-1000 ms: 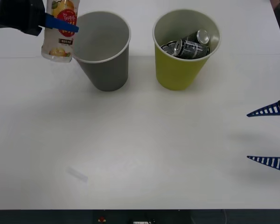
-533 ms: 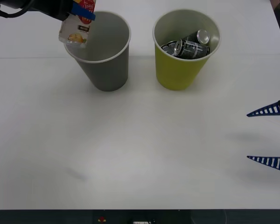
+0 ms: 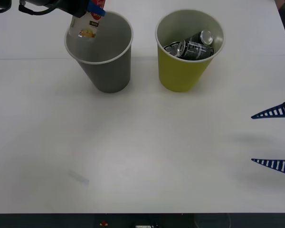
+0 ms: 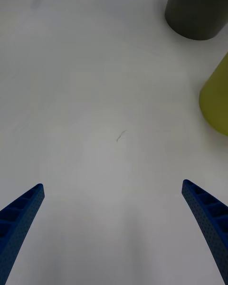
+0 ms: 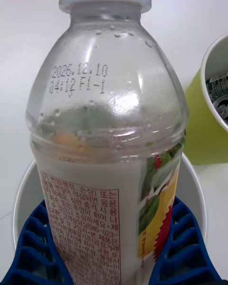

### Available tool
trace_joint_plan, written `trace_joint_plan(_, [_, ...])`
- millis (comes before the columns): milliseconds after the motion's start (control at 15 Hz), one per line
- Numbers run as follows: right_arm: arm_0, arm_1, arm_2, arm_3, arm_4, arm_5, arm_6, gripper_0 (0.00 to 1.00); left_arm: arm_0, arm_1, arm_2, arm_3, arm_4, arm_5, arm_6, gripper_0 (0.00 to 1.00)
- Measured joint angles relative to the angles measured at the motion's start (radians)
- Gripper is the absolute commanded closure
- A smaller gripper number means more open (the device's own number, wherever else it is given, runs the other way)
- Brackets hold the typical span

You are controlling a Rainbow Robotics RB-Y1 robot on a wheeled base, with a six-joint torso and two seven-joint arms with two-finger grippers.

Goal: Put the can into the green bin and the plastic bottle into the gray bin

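The left gripper (image 3: 88, 7) has its jaws closed on the plastic bottle (image 3: 87, 26), held tilted above the gray bin (image 3: 104, 71), base pointing down into the opening. The right gripper (image 3: 274, 138) waits with jaws wide open over the desk (image 3: 147, 152). Dark cans (image 3: 192, 46) lie in the green bin (image 3: 183, 71).

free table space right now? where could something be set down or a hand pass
Bare: the white table in front of the gray bin and green bin, out to the open right tool. The gap between the bins is narrow. Crowded: over the gray bin, where the left tool holds the plastic bottle; cans fill the green bin.
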Motion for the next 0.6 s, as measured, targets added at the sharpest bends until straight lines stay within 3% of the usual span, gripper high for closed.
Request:
trace_joint_plan(67, [0.0,0.0,0.0,0.0,0.0,0.0,0.0,0.0,0.0,0.0,0.001,0.0,-0.002,0.002,-0.017,0.24])
trace_joint_plan(133, [0.0,0.0,0.0,0.0,0.0,0.0,0.0,0.0,0.0,0.0,0.001,0.001,-0.003,0.003,-0.024,0.0])
trace_joint_plan(600, [0.0,0.0,0.0,0.0,0.0,0.0,0.0,0.0,0.017,0.003,0.032,0.0,0.024,0.009,-0.119,0.0])
